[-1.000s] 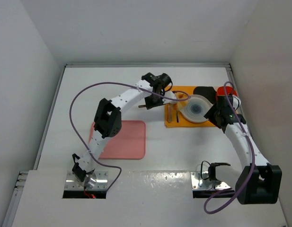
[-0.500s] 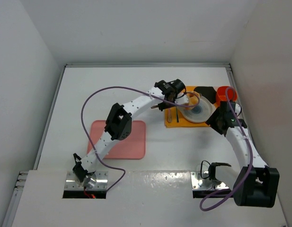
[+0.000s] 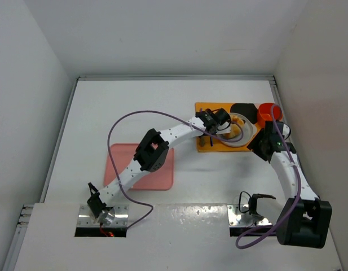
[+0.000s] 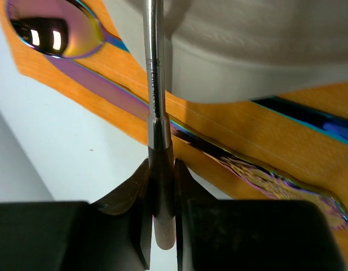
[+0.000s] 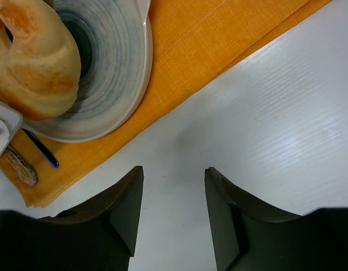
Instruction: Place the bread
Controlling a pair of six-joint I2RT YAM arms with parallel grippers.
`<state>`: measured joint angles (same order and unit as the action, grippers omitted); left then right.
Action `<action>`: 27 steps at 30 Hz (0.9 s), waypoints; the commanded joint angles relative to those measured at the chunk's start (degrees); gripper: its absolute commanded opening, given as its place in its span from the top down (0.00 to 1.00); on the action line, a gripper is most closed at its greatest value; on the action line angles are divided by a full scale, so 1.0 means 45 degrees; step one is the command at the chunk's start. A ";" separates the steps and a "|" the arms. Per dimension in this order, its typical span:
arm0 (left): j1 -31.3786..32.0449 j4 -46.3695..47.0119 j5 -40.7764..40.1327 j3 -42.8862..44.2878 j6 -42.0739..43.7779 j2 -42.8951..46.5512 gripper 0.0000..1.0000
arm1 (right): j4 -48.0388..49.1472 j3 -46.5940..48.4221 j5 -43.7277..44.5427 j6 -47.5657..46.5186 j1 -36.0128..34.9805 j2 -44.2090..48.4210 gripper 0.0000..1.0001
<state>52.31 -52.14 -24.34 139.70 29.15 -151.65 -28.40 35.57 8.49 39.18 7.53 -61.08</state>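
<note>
Swings the left gripper (image 3: 219,121) rightward over the past second, from above the bare table (image 5: 275,113) left of the orange mat (image 3: 203,108) to the left rim of the plate (image 5: 128,73). Keeps it clenched on the brown handle of a metal-shafted tool (image 4: 154,84), the shaft running on over the plate's pale rim in the left wrist view. Cannot tell what the tool's far end looks like, nor whether it touches the bread (image 5: 32,56). Finds the bread now lying in the plate's dished, blue-grey middle, toward its left side, where a second ago only the bare centre showed. Reads, then, as the placing all but done: bread on the plate, resting rather than hanging, though whether free of the tool stays hidden. Leaves the right gripper (image 5: 172,180) part open and empty, low over the white table just off the mat's edge, near the plate but apart from it, and drawn back a little from where it was. Calls next, most likely, for easing the tool out from the plate without dragging the bread along or bumping the rim. Worth minding too the spoon (image 4: 55,34) lying on the mat just beside the shaft, which a careless withdrawal could knock.
</note>
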 commanded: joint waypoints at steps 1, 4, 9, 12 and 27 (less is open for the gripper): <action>0.0326 0.1640 -0.1422 -0.0278 0.0785 0.0437 1.00 | 0.0277 -0.0053 -0.0071 -0.0171 0.0123 0.0175 0.52; 0.0600 0.2850 -0.2866 -0.1041 0.1877 0.0576 1.00 | 0.0316 -0.0034 -0.0109 -0.0132 0.0104 0.0136 0.52; 0.0951 0.5175 -0.4901 -0.2311 0.3968 0.1024 1.00 | 0.0276 0.0044 -0.0129 -0.0171 0.0104 0.0213 0.52; 0.0953 0.8234 -0.6112 -0.3600 0.6267 0.1453 1.00 | 0.0277 0.0064 -0.0090 -0.0210 0.0104 0.0272 0.52; -0.0024 1.0686 -0.7053 -0.2859 0.8502 0.1084 1.00 | 0.0218 0.0162 -0.0422 -0.0210 0.0104 0.0546 0.52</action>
<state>53.17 -9.78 -52.99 124.46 65.54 -148.29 -28.49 35.57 7.22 38.72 7.75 -59.40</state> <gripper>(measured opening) 0.198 0.480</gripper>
